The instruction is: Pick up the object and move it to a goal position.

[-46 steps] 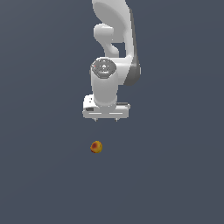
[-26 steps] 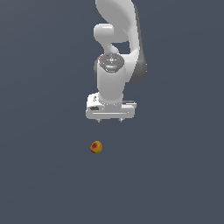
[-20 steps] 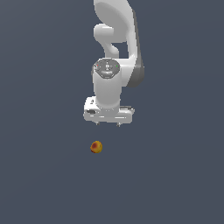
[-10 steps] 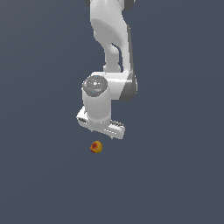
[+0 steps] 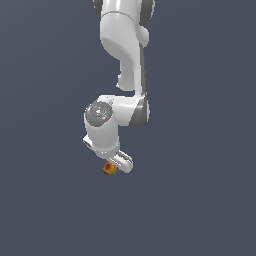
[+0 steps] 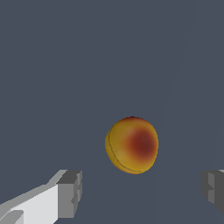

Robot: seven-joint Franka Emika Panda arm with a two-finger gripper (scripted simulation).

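Wrist view shows the ball (image 6: 132, 145) lying between the two grey fingertips (image 6: 70, 194), with clear gaps of bare floor on each side, so the jaws stand spread and nothing is grasped. The ball is a little ahead of the line joining the tips rather than squarely between them, as far as this view lets me judge. In the exterior view the ball (image 5: 110, 169) rests on the plain dark floor (image 5: 200, 200), partly hidden behind the lower edge of the gripper (image 5: 116, 165), which sits right over it; no edge or corner of the floor is in sight to place it by, and no goal marker shows in either view. I judge the task to be still in the approach: the reach to the ball is not yet done, and the closing, the lift and the carry to the goal are all left. The arm (image 5: 122, 60) comes down from the top of the exterior view, bends at the elbow, and its wrist tilts the hand downward and slightly toward that view's right. Whether the tips already touch the floor cannot be told.
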